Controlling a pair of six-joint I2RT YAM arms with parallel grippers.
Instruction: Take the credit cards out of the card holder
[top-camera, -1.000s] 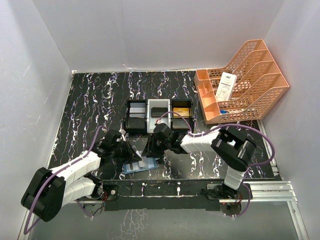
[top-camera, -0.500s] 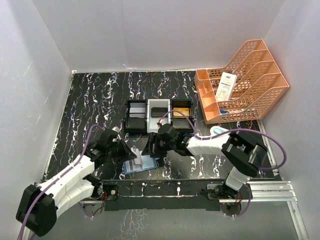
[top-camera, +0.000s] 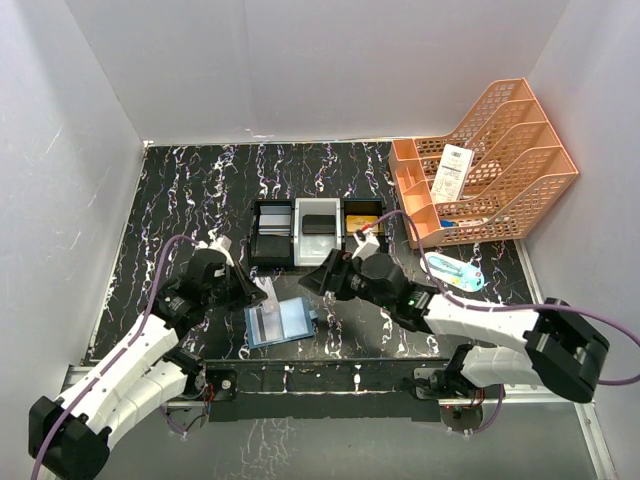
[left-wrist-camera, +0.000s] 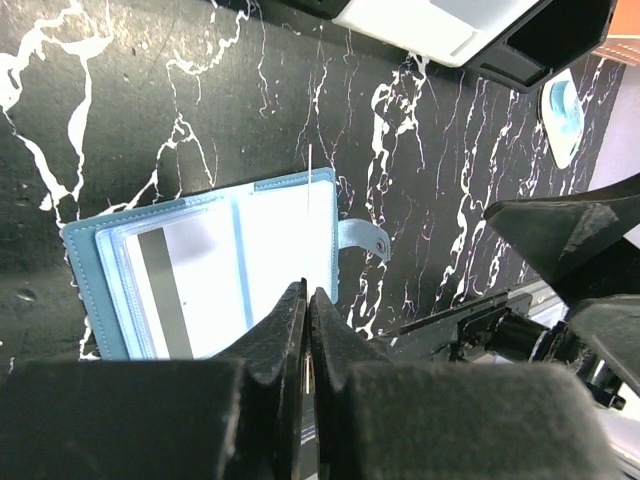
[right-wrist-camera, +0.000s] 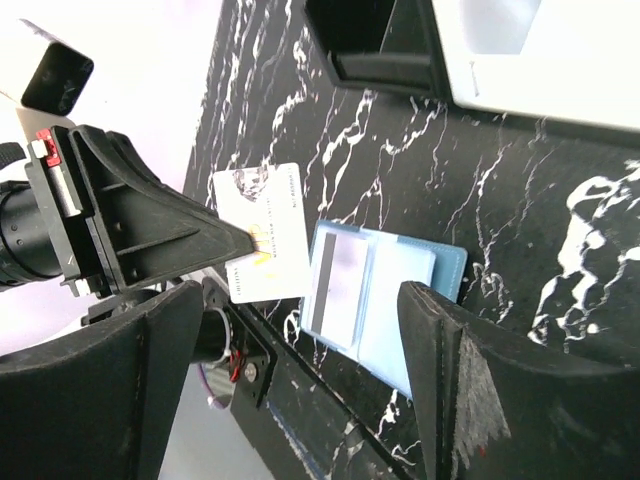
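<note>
So, your left pincer (left-wrist-camera: 308, 296) is pinched tight on a thin whitish plastic credit card (right-wrist-camera: 268, 232). The card is lifted clear of the small teal-blue folding card holder (top-camera: 281, 321), just above its far left side.

The card holder lies spread flat at the near edge of the black white-veined bench (top-camera: 190, 200). It sits right beside the black rail (top-camera: 330, 372) your arms are bolted to, so you've got almost no room on the near side. Its snap tab (left-wrist-camera: 365, 236) sticks out to the right.

Your right pincer (top-camera: 320, 281) hangs spread wide apart with nothing in it, just beyond the holder's far right corner. Right behind that is the black-and-white three-compartment tray (top-camera: 254, 235). It has overlapping greyish cards in the left compartment, a black card (top-camera: 319, 223) in the middle one and a gold card (top-camera: 362, 221) in the right one.

There's plenty of bare bench to the left and at the far side. Over on the right you've got a white-and-light-blue oval case (top-camera: 452, 270) and an orange plastic file rack (top-camera: 500, 190).

Hard-to-see stuff:
- **Held card:** in the left wrist view it's edge-on, just a thin line, and its print is too small to read.
- **Holder's near edge:** in that same view the pincer's own black foam pads (left-wrist-camera: 120, 420) cut it off.
- **Cards in the holder:** one card with a grey stripe (left-wrist-camera: 165, 290) shows in a clear pocket, but you can't tell whether more sit under it.
</note>
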